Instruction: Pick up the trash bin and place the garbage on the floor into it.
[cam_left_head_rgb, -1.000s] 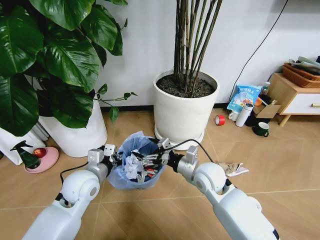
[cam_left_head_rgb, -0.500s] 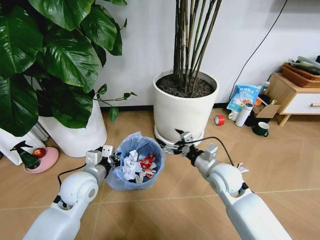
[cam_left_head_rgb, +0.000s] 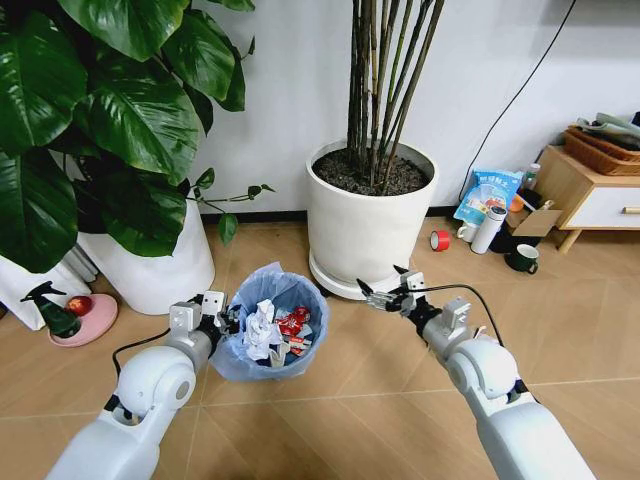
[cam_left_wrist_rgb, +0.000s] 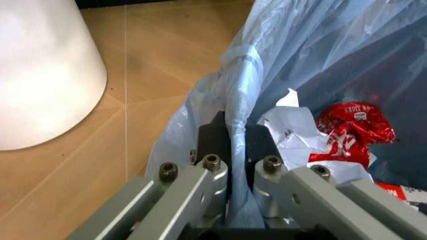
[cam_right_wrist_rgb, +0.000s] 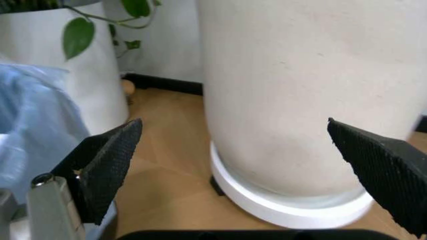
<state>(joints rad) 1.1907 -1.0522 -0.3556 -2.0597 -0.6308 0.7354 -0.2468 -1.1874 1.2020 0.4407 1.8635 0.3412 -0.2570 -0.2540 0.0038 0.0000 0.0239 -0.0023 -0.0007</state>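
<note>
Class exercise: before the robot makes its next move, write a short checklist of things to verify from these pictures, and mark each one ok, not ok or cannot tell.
1. Left gripper clamped on the trash bin rim and blue liner: ok.
2. Right gripper open and empty, clear of the bin, in front of the white plant pot: ok.
3. Litter already in the bin, including crumpled white paper and a red wrapper: ok.
4. Floor free of garbage: not ok; a crumpled wrapper lies by the right arm.
5. Bin lifted off the floor: cannot tell.
</note>
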